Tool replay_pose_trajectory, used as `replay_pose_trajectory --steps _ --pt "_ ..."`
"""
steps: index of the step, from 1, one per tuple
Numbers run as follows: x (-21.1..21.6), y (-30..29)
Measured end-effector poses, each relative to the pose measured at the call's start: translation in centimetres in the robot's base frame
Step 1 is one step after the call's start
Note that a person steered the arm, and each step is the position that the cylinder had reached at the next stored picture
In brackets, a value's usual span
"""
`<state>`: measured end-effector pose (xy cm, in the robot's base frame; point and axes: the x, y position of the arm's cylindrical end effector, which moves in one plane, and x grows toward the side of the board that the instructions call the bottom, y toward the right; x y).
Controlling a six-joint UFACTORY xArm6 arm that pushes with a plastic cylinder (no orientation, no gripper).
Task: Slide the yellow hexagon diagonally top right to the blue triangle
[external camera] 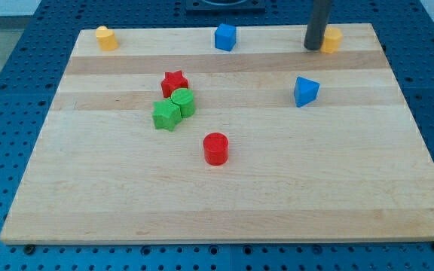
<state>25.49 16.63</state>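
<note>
Resting my tip (314,47) against yellow hexagon (332,39), no claw so nothing held; swing behind it, push toward blue triangle (305,91).

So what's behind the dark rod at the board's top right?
A yellow block sits just behind my tip, on its right in the view. Nearly all of it shows. The rod hides at most its left edge, so I can tell its shape, a hexagon, but not whether they touch.
</note>
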Motion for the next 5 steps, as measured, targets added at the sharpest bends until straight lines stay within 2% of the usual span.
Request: replay_pose_trajectory --steps 2,5 --pt "1.1 0.2" --pt "0.0 2.5"
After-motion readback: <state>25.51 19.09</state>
